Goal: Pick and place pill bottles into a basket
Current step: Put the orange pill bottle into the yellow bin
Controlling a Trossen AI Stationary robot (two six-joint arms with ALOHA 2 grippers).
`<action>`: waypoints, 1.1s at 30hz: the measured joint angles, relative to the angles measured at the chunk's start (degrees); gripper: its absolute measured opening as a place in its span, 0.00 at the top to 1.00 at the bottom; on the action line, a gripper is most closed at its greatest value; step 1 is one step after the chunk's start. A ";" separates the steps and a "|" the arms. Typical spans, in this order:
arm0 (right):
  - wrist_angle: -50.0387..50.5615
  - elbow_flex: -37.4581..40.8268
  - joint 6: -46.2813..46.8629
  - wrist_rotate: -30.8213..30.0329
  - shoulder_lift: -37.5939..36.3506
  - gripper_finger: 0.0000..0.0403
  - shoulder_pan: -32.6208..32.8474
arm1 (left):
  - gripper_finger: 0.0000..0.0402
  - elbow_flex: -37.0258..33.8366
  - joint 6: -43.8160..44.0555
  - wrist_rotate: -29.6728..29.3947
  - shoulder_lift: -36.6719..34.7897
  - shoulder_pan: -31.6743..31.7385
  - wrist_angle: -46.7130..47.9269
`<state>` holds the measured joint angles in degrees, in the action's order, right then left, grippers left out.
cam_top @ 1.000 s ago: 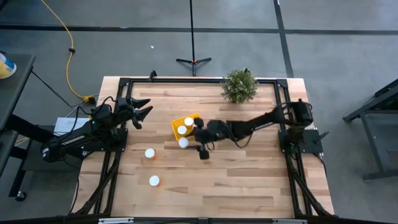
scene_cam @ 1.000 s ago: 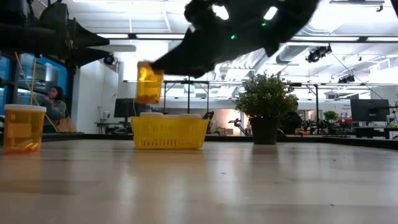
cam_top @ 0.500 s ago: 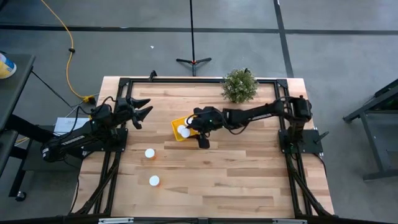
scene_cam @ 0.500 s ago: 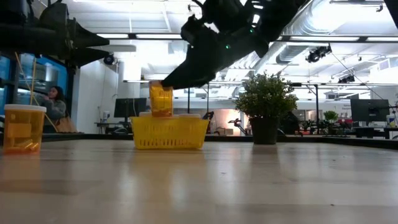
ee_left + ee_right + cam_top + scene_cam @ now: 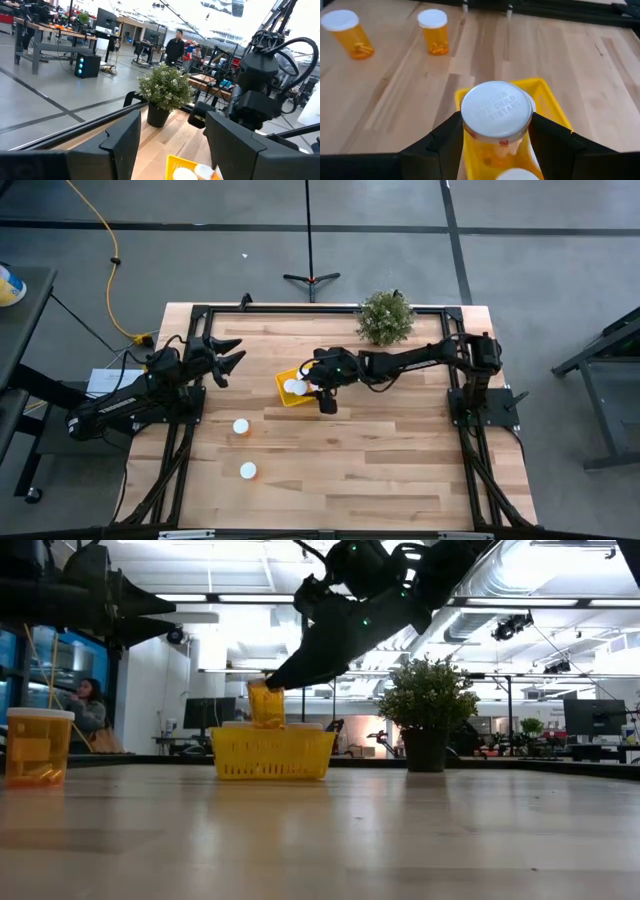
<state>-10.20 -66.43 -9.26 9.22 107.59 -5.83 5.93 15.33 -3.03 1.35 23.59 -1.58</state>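
The yellow basket (image 5: 300, 372) stands mid-table; white caps of bottles inside it show in the low view (image 5: 300, 726) and in the right wrist view (image 5: 512, 175). My right gripper (image 5: 298, 388) is over the basket, shut on a pill bottle (image 5: 496, 112) with a white cap and orange body. Two more pill bottles stand upright on the table, nearer the left (image 5: 241, 426) and toward the near edge (image 5: 248, 470). My left gripper (image 5: 226, 356) is open and empty, held above the table's far left. My right gripper pinches the bottle's orange body (image 5: 490, 150) just under the white cap, one finger (image 5: 445, 140) on each side. The fingers come from the table's right, slanting down. The bottle hangs nearly upright, cap up, its bottom (image 5: 266, 720) at the height of the basket's rim.
A green potted plant (image 5: 385, 317) stands at the far edge, right of the basket. A black frame (image 5: 300, 310) runs round the table. A person (image 5: 88, 705) sits in the room behind.
My right gripper has carried the bottle toward the table's far edge, from beside the basket to over it, and has gone down until the bottle's bottom reaches the rim. It has stayed shut on the bottle.
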 joint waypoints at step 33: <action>15.65 0.51 0.93 10.37 -12.80 0.35 -4.63 | 0.36 0.00 0.01 0.02 0.00 0.01 0.60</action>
<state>5.45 -65.92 -8.33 19.59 94.79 -10.46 5.93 15.34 -3.01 1.35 23.60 -0.99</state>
